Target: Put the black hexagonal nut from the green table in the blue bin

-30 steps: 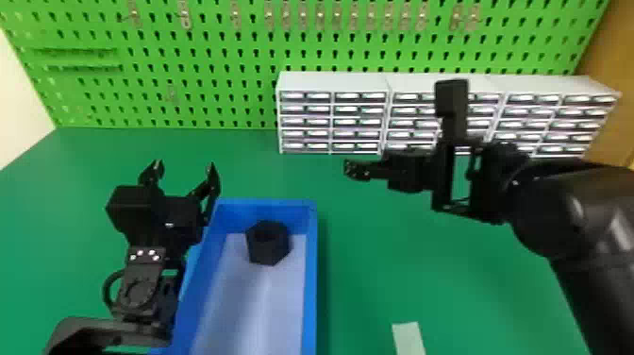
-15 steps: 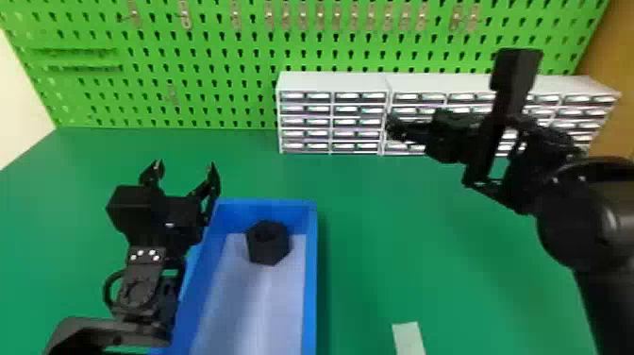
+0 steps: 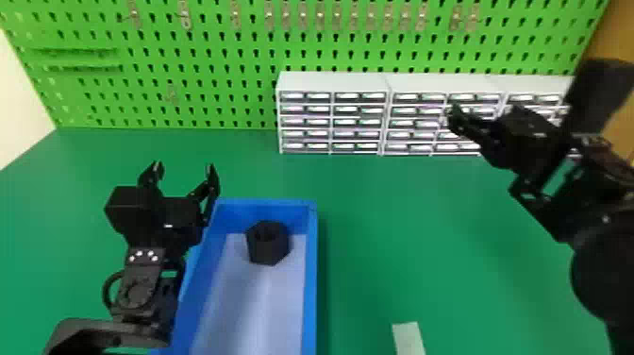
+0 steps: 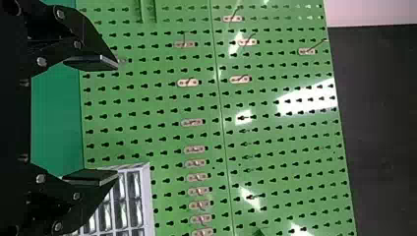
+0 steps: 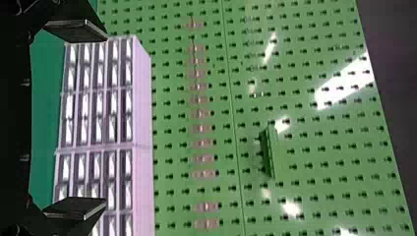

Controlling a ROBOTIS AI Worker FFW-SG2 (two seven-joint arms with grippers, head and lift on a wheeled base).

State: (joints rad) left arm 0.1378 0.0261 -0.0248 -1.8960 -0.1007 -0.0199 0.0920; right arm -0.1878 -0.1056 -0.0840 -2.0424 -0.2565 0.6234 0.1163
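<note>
blk hex nut [image 3: 268, 248] lay in blue bin [image 3: 310, 283], L gripper [image 3: 184, 166] hung open nearby, R arm [image 3: 601, 269] was at R

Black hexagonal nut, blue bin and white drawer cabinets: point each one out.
Black hexagonal nut [image 3: 269, 250]: head view, on its front side.
Blue bin [image 3: 310, 283]: head view, on its right wall.
White drawer cabinets [image 3: 332, 81]: head view, on the top of the leftmost one.

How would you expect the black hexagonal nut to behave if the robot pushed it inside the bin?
The nut would probably slide rather than roll, given its flat sides. It looks squat and broad, so tipping seems unlikely. Its solid, thick walls suggest it would stay stiff.
</note>
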